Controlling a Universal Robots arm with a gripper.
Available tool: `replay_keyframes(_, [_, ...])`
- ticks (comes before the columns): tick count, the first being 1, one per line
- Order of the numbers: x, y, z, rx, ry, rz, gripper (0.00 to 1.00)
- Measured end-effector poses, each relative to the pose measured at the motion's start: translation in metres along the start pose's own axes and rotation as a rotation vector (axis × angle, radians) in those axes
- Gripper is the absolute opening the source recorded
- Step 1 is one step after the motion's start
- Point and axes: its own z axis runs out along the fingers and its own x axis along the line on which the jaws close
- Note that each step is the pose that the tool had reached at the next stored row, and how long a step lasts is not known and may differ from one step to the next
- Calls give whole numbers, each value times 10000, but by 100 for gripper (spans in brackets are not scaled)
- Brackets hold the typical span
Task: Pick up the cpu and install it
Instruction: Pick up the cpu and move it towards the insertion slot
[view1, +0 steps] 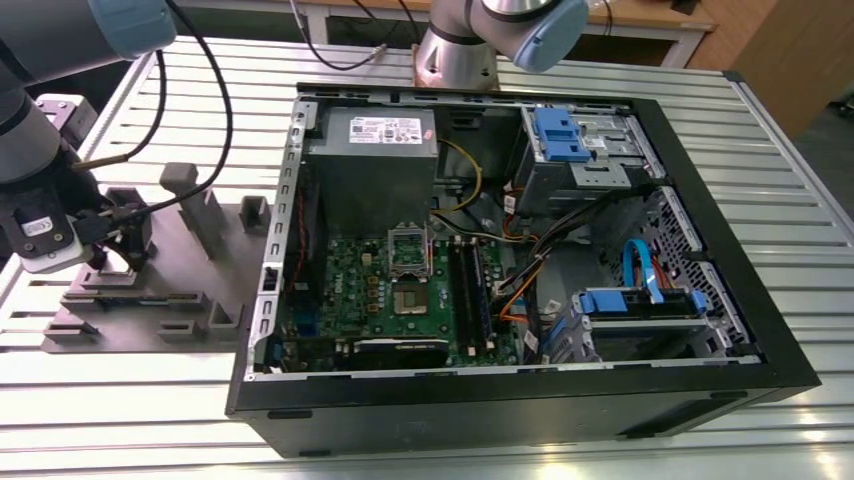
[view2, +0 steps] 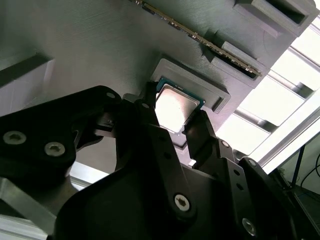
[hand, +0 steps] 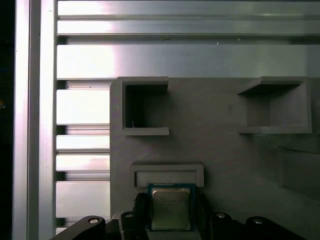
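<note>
**Work table with case and fixture; cpu at the gripper.** One arm (view1: 40, 120) with one gripper (view1: 118, 262), one cpu, one grey fixture (view1: 187, 300) and one open case (view1: 534, 400) are carried by a slatted metal table (view1: 160, 420). The case is laid on its side across the middle of the table, reaching toward the edge at the exterior view's right. Inside it, one green board (view1: 354, 290) with one socket (view1: 404, 298) is exposed. The fixture is set just beside the case, near the table's edge at the exterior view's left. The gripper is positioned low over the fixture's end farthest from the case.

In both wrist views the cpu (hand: 171, 209) (view2: 175, 106) is seen between the gripper's two black fingers (hand: 141, 216), silver top toward the cameras. One finger is set beside each of two opposite edges of the cpu, so the gripper is narrowed nearly to the chip's width and closing on it. The cpu is placed over the fixture's flat face, just beside one shallow raised ledge (hand: 167, 175). Whether it is resting on that face or lifted clear of it cannot be told.

In the first wrist view, two square pockets (hand: 145, 107) are seen cut into the fixture beyond the ledge, well apart from each other. In the second wrist view, one long thin strip (view2: 200, 37) is seen standing on edge in a fixture slot, apart from the cpu.
</note>
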Motion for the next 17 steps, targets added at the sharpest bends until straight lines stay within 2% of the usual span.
replay_keyframes(5, [0, 0, 1, 1, 1, 0, 47])
replay_keyframes(17, [3, -1, 10, 1, 0, -1, 47])
